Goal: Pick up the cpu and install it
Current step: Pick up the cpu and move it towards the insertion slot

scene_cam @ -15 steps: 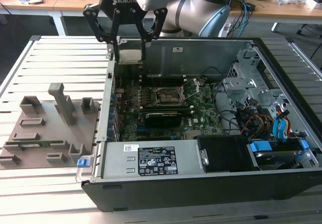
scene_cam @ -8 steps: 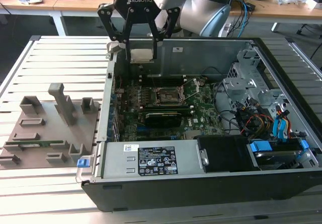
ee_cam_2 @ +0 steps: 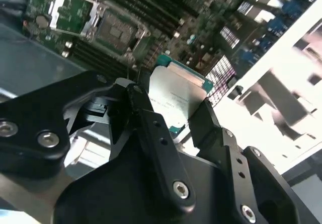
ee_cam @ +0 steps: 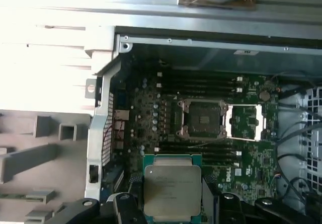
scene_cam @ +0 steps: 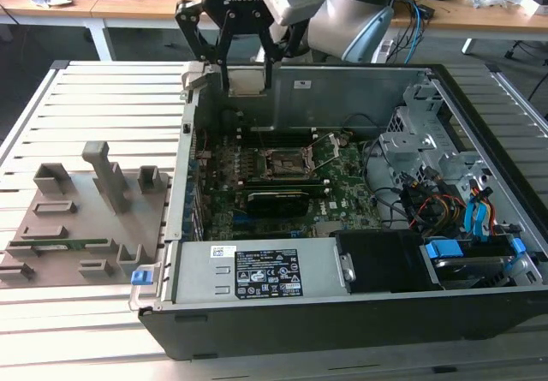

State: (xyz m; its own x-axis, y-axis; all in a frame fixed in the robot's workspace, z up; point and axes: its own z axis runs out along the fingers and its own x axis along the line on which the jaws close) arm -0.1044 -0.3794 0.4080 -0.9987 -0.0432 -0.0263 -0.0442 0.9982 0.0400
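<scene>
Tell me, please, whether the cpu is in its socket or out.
Out: the gripper holds the cpu clear of the socket, which lies bare.

My claw [scene_cam: 247, 88] hangs at the upper middle of the exterior view, gripping the cpu [scene_cam: 247, 80] above the far wall of the computer case [scene_cam: 342, 325]. The case lies on the table [scene_cam: 103, 98], middle and right of frame. The socket [scene_cam: 287, 165] lies inside it, below the cpu in the frame. The fixture plate [scene_cam: 51, 227] lies at the left, beside the case.
</scene>
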